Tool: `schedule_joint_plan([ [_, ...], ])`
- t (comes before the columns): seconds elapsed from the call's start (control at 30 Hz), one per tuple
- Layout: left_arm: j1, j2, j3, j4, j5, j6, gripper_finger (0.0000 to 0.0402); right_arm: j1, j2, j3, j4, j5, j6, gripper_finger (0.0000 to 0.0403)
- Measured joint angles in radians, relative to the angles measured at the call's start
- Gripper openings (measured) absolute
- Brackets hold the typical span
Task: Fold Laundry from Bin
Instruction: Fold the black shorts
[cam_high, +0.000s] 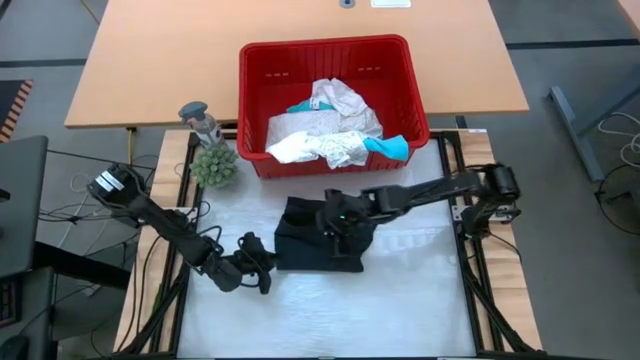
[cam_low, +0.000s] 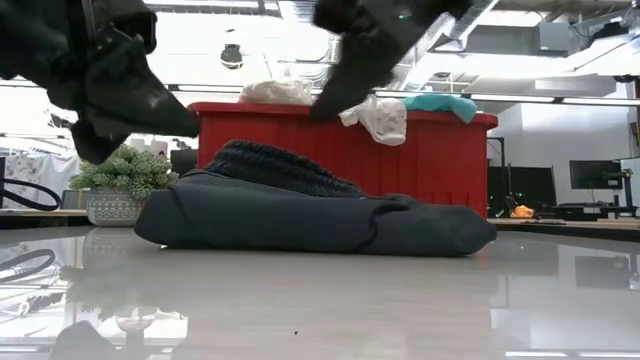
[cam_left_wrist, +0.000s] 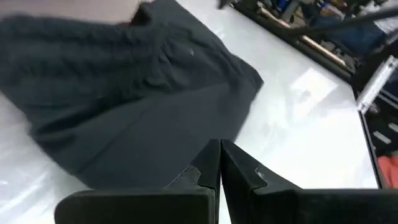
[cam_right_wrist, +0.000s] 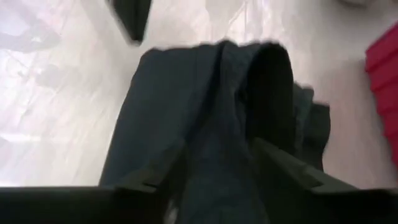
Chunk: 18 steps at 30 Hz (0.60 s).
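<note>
High view: a black garment (cam_high: 318, 238) lies in a loose fold on the white table top (cam_high: 400, 300), just in front of the red bin (cam_high: 330, 100), on the side away from the wooden desk (cam_high: 170, 60). The bin holds the rest of the laundry: white lacy cloths (cam_high: 325, 135) heaped in its middle and a teal piece (cam_high: 392, 146) draped toward its front wall. The right gripper (cam_high: 335, 220) sits over the black garment, directly in front of the bin; the right wrist view shows its fingers (cam_right_wrist: 292, 168) partly open above the dark cloth, gripping nothing. The left gripper (cam_high: 262, 268) hovers beside the garment's edge, farther from the bin; the left wrist view shows its fingertips (cam_left_wrist: 208, 163) pressed together with nothing between them, the cloth lying just beyond them. A small green plant (cam_high: 214, 165) stands off the bin's front corner on the left arm's side, with a grey-topped spray bottle just behind it. In the low view the garment (cam_low: 310, 210) rests flat on the glossy table, the bin rising behind it with white and teal cloth showing over its rim.
</note>
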Motion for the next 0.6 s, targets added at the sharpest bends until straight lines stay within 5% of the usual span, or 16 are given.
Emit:
schedule_joint_plan([
  [0.23, 0.004, 0.016, 0.000, -0.058, 0.015, -0.039, 0.0000, -0.037, 0.157, 0.194, -0.115, -0.016, -0.106, 0.0243],
  [0.5, 0.003, 0.016, 0.001, -0.072, 0.034, -0.039, 0.0000, -0.071, 0.268, 0.307, -0.296, -0.113, -0.149, 0.0211],
  [0.6, 0.004, 0.016, 0.001, -0.080, 0.039, -0.041, 0.0000, -0.073, 0.263, 0.309, -0.284, -0.082, -0.151, 0.0171],
])
